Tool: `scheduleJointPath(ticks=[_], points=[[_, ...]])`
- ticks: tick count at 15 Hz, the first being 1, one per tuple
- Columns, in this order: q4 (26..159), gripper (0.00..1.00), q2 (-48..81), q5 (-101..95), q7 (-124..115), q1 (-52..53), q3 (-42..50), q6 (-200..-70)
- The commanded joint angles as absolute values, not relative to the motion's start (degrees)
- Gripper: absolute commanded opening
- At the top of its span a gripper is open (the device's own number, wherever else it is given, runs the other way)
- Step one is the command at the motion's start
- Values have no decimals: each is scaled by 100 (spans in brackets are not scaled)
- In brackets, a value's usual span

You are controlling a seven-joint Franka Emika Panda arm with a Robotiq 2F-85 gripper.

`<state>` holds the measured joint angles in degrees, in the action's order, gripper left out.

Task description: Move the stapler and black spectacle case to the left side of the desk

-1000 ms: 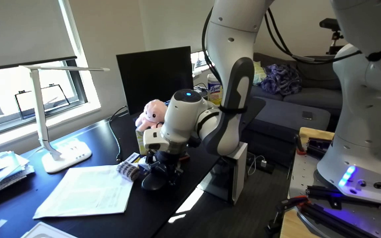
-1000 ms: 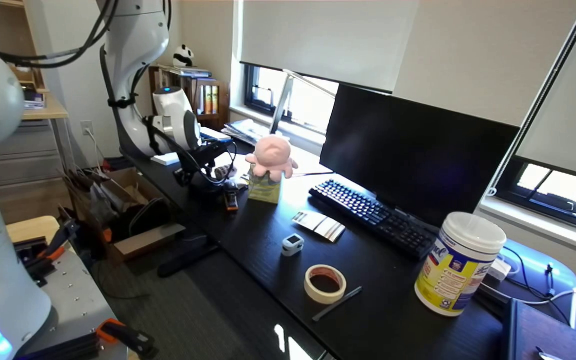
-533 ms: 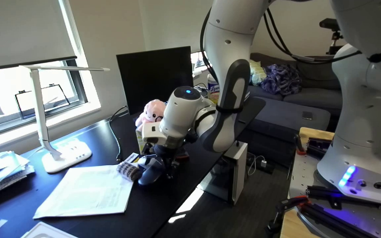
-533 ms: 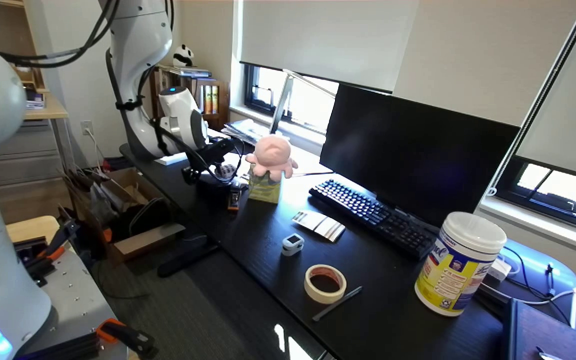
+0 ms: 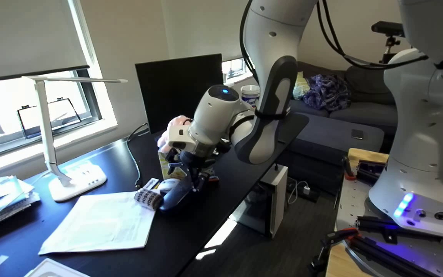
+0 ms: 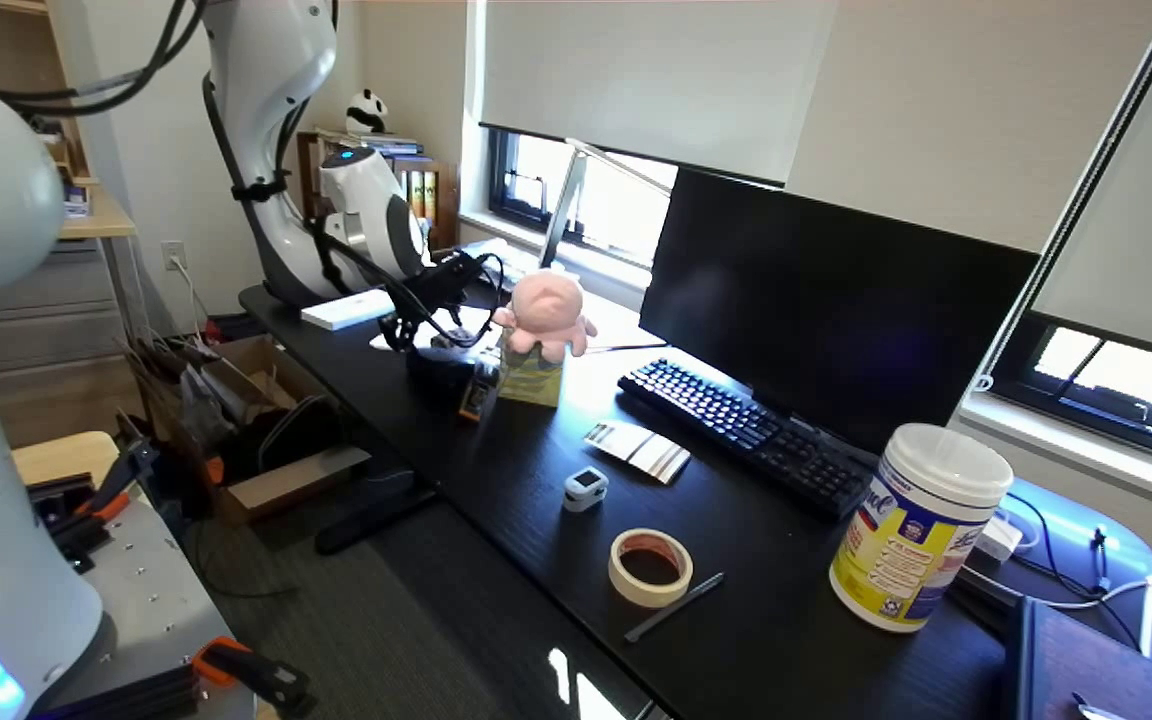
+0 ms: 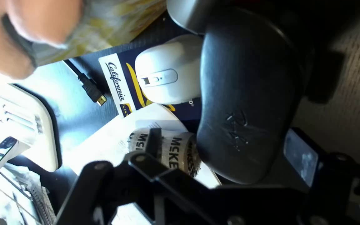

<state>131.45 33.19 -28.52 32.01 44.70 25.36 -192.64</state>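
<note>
The black spectacle case (image 7: 245, 93) lies on the glossy black desk (image 5: 167, 242), near its front edge. It appears as a dark oval (image 5: 177, 194) in an exterior view. My gripper (image 7: 227, 150) stands open just above one end of it, the fingers spread to either side and apart from it. The far pad (image 7: 300, 157) is bare. Beside the case, by the plush's box, is a black-and-orange object (image 6: 479, 392) that looks like the stapler, partly hidden. A grey rounded end (image 7: 186, 12) at the top of the wrist view is too cropped to name.
A white mouse (image 7: 170, 70) and a printed wrap roll (image 7: 177, 147) lie close beside the case. Papers (image 5: 98, 223) and a lamp (image 5: 77, 179) lie beyond. A pink plush (image 6: 546, 305) sits on a yellow box (image 6: 531, 385). A tape roll (image 6: 626, 585) lies farther along.
My gripper has opened wider and lifted off the spectacle case. The case has shifted and turned slightly. The black-and-orange object has also turned a little.
</note>
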Motion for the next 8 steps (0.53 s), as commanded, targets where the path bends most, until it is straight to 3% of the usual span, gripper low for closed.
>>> scheduleJointPath(ticks=[1, 4, 8], points=[[13507, 100, 2993, -2760, 3110, 4699, 2713, -19163], [13739, 100, 2746, -2653, 2916, 4928, 2961, -18930], [14081, 100, 2268, -2201, 2382, 6120, 4390, -18137]])
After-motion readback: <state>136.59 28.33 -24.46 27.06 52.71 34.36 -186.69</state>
